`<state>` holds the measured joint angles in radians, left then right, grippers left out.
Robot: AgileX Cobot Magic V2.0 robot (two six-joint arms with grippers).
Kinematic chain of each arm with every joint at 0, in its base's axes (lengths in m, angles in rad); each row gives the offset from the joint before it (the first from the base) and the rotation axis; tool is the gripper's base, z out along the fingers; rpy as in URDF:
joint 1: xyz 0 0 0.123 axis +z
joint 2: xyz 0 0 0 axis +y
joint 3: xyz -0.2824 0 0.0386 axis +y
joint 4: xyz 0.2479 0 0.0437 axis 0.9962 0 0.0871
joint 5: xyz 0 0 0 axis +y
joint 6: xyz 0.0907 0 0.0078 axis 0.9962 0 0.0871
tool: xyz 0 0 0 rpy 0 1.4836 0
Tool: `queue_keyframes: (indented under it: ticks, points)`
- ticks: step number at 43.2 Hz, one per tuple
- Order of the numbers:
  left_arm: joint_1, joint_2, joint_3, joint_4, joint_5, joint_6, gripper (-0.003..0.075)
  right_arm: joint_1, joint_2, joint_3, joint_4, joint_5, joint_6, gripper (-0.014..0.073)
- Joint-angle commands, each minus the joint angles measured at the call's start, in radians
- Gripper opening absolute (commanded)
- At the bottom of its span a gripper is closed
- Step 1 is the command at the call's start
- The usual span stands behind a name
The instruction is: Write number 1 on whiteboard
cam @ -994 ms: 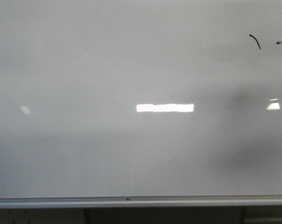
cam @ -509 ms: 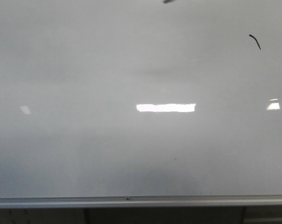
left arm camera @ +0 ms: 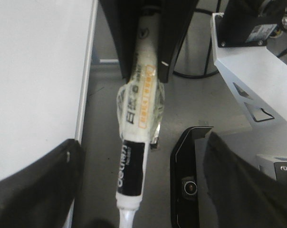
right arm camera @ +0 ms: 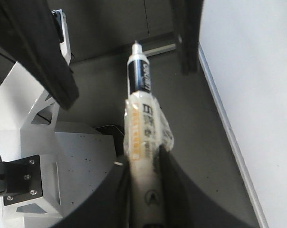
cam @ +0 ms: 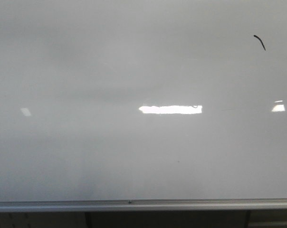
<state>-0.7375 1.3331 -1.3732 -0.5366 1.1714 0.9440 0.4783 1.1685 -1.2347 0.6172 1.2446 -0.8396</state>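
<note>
The whiteboard (cam: 134,142) fills the front view, and the number 1 (cam: 260,42) is a short curved black stroke near its upper right corner. Neither gripper shows in that view. My right gripper (right arm camera: 146,159) is shut on the taped body of a white marker pen (right arm camera: 139,109), off the board's edge. The pen's bare tip (right arm camera: 135,43) points between the fingers of my left gripper (right arm camera: 129,85). In the left wrist view the left gripper (left arm camera: 141,140) is open, its fingers well clear on either side of the marker pen (left arm camera: 134,156).
The board's silver edge (cam: 134,205) runs along its near side. White metal mounts (left arm camera: 257,80) and a black camera housing (left arm camera: 188,185) sit beside the arms over grey flooring. A white base plate (right arm camera: 62,156) lies below the right gripper.
The marker tip stood at the front view's right edge beside the stroke, then at the top edge, and is now out of that view. The stroke is unchanged.
</note>
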Motion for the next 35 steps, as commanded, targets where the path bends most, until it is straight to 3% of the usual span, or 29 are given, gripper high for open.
queue_keyframes:
  ticks: [1, 8, 21, 27, 31, 35]
  points:
    - [-0.020, 0.011, -0.038, -0.030, -0.022, 0.003, 0.0514, 0.003, -0.024, -0.033, 0.045, 0.073, -0.015, 0.0002]
    - [-0.020, 0.034, -0.038, -0.016, -0.014, 0.003, 0.0491, 0.003, -0.024, -0.033, 0.045, 0.072, -0.015, 0.0002]
    - [-0.020, 0.034, -0.040, -0.004, -0.009, 0.003, 0.0134, 0.003, -0.024, -0.033, 0.045, 0.072, -0.015, 0.0005]
    - [-0.020, 0.034, -0.040, -0.004, -0.009, 0.003, 0.0042, 0.003, -0.024, -0.033, 0.045, 0.072, -0.015, 0.0017]
    - [-0.018, 0.034, -0.040, 0.000, -0.009, -0.004, 0.0028, 0.003, -0.024, -0.033, 0.044, 0.074, -0.014, 0.0125]
    - [-0.018, 0.034, -0.040, 0.002, -0.009, -0.013, 0.0029, 0.003, -0.024, -0.033, 0.044, 0.072, -0.005, 0.0324]
